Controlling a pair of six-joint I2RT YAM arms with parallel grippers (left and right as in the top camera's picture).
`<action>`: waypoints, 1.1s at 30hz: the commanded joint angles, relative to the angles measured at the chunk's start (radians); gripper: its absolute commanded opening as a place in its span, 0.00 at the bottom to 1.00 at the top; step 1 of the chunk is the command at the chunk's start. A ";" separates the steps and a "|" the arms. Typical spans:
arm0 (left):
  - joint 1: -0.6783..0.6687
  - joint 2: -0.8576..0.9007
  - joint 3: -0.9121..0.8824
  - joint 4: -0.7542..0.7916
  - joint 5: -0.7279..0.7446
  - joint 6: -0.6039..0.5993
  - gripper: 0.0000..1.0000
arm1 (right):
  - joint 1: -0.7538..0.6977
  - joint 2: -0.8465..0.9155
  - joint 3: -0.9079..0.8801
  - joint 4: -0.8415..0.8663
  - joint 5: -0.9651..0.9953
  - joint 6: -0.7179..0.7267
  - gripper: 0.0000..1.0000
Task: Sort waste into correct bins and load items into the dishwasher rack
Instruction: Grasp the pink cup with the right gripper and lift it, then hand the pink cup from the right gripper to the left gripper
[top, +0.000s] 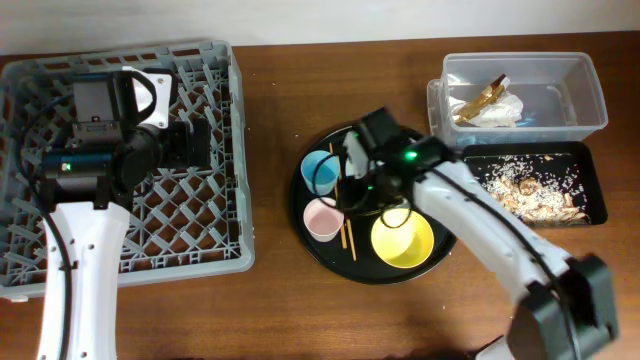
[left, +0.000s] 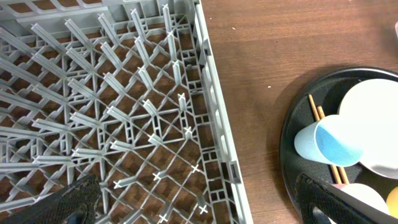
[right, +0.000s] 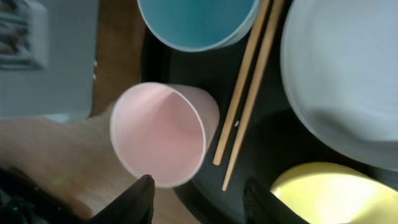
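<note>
The right gripper (right: 199, 190) is hovering empty, jaws partly apart, with the pink cup (right: 158, 134) just beyond one fingertip and the chopsticks (right: 245, 93) running ahead between the fingers. If the cup is being taken next, it is needing to sidestep until the rim sits between the fingers. Far off, the left gripper (left: 199, 198) is hanging wide over the rack (left: 214, 106)

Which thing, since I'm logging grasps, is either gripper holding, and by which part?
Nothing is held. The left gripper is open above the dishwasher rack; the right gripper is open near the pink cup, not closed on it.
</note>
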 joint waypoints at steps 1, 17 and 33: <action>0.002 0.007 0.016 0.000 0.007 0.013 0.99 | 0.053 0.097 0.002 0.005 0.009 0.035 0.36; 0.002 0.011 0.016 0.013 0.430 0.013 0.99 | -0.108 -0.183 0.138 -0.130 -0.123 0.030 0.04; -0.073 0.365 0.015 0.114 1.473 -0.090 0.99 | -0.356 -0.133 0.137 0.217 -0.911 -0.285 0.04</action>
